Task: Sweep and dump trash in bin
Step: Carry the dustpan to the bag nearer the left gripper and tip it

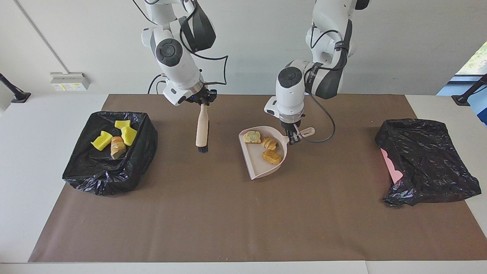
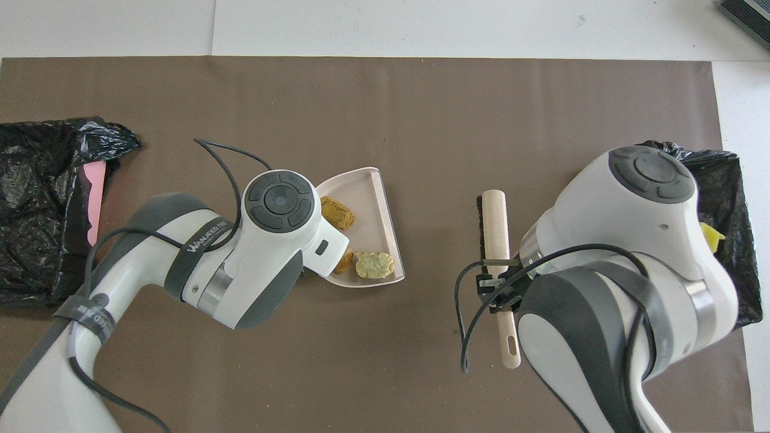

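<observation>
Overhead, the right arm's white housing hides most of the black-bagged bin [image 1: 110, 156] at its end of the brown table mat [image 1: 243, 220], where three yellow sponge chunks [image 1: 114, 135] and one tan bread lump [image 1: 118, 147] lie, and the left arm's housing covers the handle of the pale pink dustpan [image 1: 258, 163]. A crumpled black bag [image 1: 426, 161] with a pink edge showing sits at the left arm's end, its contents unreadable. The left gripper [image 1: 293, 137] is clenched on the dustpan handle, three tan-brown bread lumps [image 1: 268, 146] inside; the right gripper [image 1: 203, 101] grasps the beige-handled brush [image 1: 202, 129], bristles down, between dustpan and bin.
</observation>
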`<action>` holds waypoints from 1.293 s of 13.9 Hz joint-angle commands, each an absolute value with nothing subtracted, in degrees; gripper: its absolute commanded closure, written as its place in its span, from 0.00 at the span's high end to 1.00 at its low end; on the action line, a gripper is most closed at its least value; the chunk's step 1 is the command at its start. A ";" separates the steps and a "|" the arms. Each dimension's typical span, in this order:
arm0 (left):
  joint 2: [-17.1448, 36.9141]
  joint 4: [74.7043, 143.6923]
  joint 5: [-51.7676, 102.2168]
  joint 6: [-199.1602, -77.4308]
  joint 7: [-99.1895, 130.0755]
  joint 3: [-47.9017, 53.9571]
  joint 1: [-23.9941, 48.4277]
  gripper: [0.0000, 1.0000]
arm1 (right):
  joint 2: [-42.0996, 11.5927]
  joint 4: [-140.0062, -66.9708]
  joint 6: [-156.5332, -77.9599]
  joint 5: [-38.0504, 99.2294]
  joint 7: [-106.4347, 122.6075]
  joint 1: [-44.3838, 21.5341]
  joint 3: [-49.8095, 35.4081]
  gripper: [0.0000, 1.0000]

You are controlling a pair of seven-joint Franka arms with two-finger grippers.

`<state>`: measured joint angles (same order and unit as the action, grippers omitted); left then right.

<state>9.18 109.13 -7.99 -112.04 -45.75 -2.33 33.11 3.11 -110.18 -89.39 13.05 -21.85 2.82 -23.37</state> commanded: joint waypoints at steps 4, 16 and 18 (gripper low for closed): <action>-0.96 110.74 -9.14 -106.80 -62.37 -1.76 18.49 0.00 | 10.81 -123.56 -99.83 16.32 -36.02 -9.31 -24.17 0.00; -1.41 107.49 -8.17 -111.69 -85.77 -2.02 -18.78 0.00 | 10.99 -140.62 -121.71 22.85 -36.04 -21.09 -24.17 0.00; -0.88 107.23 -9.14 -117.57 -89.80 -2.28 -22.74 0.00 | 10.90 -141.59 -123.22 22.85 -36.04 -22.23 -24.08 0.00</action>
